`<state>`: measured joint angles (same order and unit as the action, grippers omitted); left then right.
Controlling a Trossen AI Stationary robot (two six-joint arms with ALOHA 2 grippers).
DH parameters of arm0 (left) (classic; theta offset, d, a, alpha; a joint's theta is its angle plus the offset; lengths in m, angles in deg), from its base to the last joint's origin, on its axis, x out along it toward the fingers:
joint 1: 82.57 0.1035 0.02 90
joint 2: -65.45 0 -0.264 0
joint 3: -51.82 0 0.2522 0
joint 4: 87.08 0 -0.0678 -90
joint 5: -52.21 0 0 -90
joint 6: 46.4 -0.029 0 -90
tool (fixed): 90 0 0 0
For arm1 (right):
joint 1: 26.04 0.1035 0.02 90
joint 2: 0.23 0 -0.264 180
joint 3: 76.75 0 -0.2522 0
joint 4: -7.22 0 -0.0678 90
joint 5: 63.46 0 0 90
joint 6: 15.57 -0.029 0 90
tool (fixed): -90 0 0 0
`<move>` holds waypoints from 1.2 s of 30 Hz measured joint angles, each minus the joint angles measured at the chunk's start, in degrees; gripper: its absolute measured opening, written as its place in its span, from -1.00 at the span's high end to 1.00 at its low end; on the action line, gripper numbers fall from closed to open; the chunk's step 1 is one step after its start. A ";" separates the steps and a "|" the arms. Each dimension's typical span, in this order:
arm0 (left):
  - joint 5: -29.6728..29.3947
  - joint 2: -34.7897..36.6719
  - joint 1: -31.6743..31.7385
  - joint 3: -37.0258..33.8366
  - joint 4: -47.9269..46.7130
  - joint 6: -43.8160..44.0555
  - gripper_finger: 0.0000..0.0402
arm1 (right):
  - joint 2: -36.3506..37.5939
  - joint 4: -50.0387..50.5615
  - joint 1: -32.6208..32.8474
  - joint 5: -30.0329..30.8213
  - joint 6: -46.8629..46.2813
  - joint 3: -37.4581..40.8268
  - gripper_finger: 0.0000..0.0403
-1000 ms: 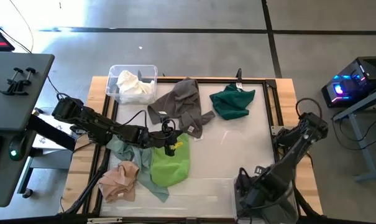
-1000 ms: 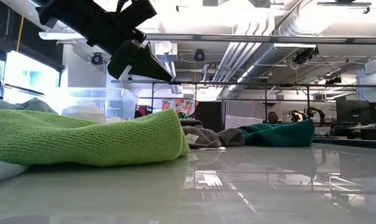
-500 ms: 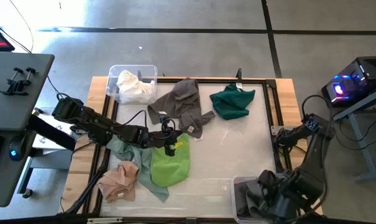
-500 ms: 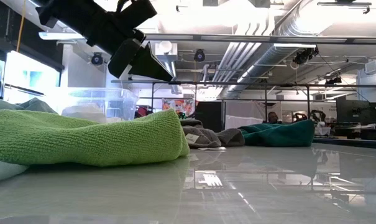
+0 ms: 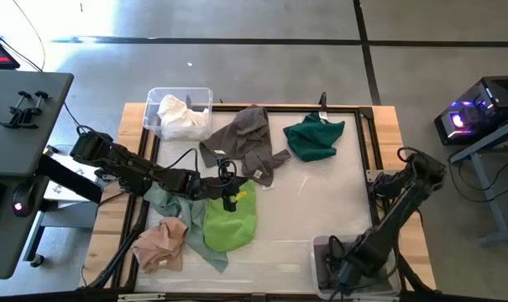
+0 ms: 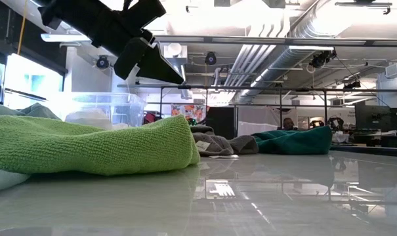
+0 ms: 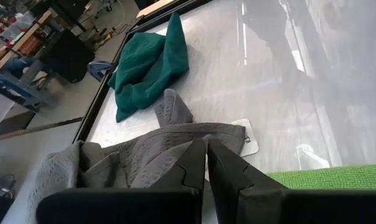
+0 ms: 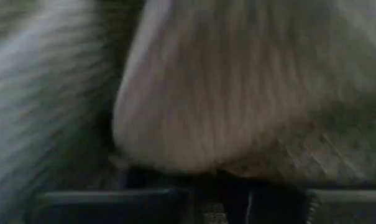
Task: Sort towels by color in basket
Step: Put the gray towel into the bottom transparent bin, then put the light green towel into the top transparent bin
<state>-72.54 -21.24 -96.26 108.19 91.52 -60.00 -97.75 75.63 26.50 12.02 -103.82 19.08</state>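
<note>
Swung back over its bin (image 5: 321, 252), right gripper's (image 5: 342, 270) fingers press into grey towel (image 8: 237, 87), grip unclear.

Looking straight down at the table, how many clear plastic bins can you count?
2: one clear bin at the far-left corner holding a white towel; another bin at the near-right edge. None seem hidden.

Overhead looks straight down; low camera level across table; both share lime towel (image 5: 229, 220) (image 6: 93, 144); wrist cameras close.
</note>
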 joint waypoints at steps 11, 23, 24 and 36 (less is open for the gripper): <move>0.09 0.00 0.00 0.04 1.40 -0.02 0.96 | 0.79 2.53 2.03 5.79 1.97 0.57 0.90; 0.09 0.00 -0.01 0.04 2.12 -0.37 0.96 | 1.82 22.81 4.69 19.68 -1.88 -20.75 0.90; 0.09 0.00 -0.01 0.04 2.12 -0.50 0.96 | 1.82 23.22 4.36 22.48 1.12 -21.92 0.90; 0.09 0.00 -0.02 0.04 2.17 -0.55 0.96 | 1.84 33.62 -9.49 34.73 26.69 -20.86 0.90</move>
<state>-72.45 -21.24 -96.28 108.24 93.69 -60.55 -95.91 109.25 17.01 46.75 -77.13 -1.78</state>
